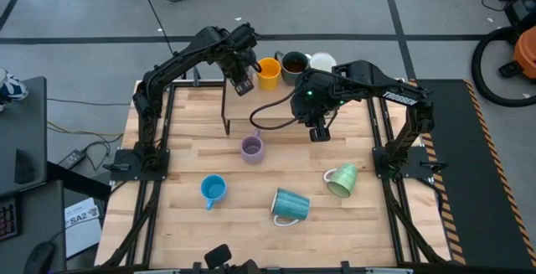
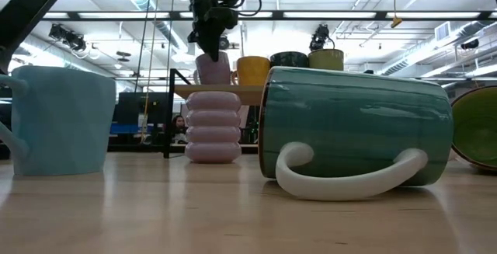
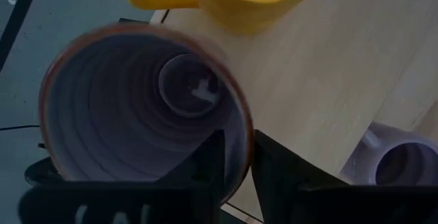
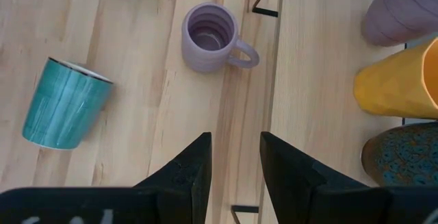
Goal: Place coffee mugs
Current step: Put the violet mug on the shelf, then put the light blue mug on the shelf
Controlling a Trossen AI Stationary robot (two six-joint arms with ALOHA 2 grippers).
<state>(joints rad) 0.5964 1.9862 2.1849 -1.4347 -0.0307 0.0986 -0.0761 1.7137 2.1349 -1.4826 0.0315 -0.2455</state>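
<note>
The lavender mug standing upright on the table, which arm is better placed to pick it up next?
Right. The right gripper is open, empty and hovering near the lavender mug; the left gripper is busy gripping another lavender mug's rim at the shelf.

The left end effector (image 1: 243, 81) hides the held lavender mug (image 3: 147, 107) from above.

The table (image 1: 276, 182) is of pale wooden planks with a smooth, slightly shiny finish, and the raised shelf (image 4: 321, 101) is of the same light wood on thin black metal legs. The teal mug (image 2: 357, 126) looks like glazed ceramic, glossy with fine brush streaks, and its white handle is smooth and shiny; the lavender mug (image 2: 213, 126) on the table is ribbed and more matt. The orange mug (image 4: 397, 80) has a faceted surface with a soft shine, and the dark mug (image 4: 404, 159) beside it has a speckled glaze.
</note>
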